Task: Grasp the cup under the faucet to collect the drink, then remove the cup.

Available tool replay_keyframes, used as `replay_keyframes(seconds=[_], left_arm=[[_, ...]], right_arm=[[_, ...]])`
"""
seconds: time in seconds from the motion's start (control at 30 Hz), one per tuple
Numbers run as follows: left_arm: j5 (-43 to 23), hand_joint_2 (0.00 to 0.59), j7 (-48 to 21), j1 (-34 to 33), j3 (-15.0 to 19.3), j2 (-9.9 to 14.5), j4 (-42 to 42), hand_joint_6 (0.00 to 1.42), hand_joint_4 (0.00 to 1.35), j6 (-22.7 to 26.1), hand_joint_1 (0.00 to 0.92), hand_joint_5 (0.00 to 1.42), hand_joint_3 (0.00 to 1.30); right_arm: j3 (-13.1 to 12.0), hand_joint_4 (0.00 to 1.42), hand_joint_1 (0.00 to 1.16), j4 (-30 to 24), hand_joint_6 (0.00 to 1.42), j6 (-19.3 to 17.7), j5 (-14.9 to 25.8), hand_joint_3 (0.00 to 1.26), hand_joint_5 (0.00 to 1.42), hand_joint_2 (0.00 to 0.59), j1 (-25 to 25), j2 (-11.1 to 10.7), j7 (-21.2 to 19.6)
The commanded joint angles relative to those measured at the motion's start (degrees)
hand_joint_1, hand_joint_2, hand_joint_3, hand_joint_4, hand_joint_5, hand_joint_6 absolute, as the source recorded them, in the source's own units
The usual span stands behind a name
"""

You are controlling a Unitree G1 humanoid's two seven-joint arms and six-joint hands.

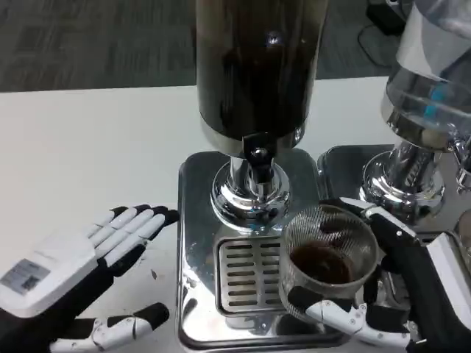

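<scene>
right hand (383,294) is gripping the cup (327,257) of dark drink, fingers (335,312) wrapped round it, over the drip tray (246,276) beside the faucet (257,158). left hand (88,261) is held open above the counter (88,162).

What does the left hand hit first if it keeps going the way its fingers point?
Probably the dispenser's chrome base: the left hand is open with its fingers aimed right and slightly away, toward the base's left edge. Height is unclear.

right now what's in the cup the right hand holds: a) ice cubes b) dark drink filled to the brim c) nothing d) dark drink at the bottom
d, the cup gripped by the right hand shows a dark pool low inside, glass clear above it.
</scene>
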Motion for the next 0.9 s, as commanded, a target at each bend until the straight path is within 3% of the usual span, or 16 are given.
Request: replay_keyframes(seconds=[0.03, 0.13, 0.37, 0.9], left_arm=[[-0.2, 0.263, -0.3, 2.4, 0.7, 1.2, -1.3, 0.0, 0.0, -0.7, 0.0, 0.0, 0.0], [-0.9, 0.264, -0.5, 4.0, 1.3, 1.4, -2.0, 0.0, 0.0, -0.6, 0.0, 0.0, 0.0], [-4.0, 0.27, -1.5, 6.6, 4.3, 2.5, -4.1, 0.0, 0.0, -0.6, 0.0, 0.0, 0.0], [-5.4, 0.275, -2.7, 9.1, 4.9, -0.3, -6.8, 0.0, 0.0, 0.8, 0.0, 0.0, 0.0]], right_arm=[[-0.1, 0.55, 0.93, -2.8, 1.18, -2.4, 0.5, 0.44, 0.81, 0.145, 0.6, 0.5, -0.5], [-0.7, 0.55, 0.93, -4.2, 1.19, -3.4, -0.9, 0.45, 0.81, 0.145, 1.0, 0.0, -1.1], [-0.4, 0.57, 0.93, -5.9, 1.2, -3.5, 0.7, 0.46, 0.82, 0.145, 2.8, -0.2, 0.5], [-0.7, 0.58, 0.93, -7.6, 1.21, -3.3, 1.4, 0.47, 0.83, 0.152, 3.6, 0.7, 0.9]])
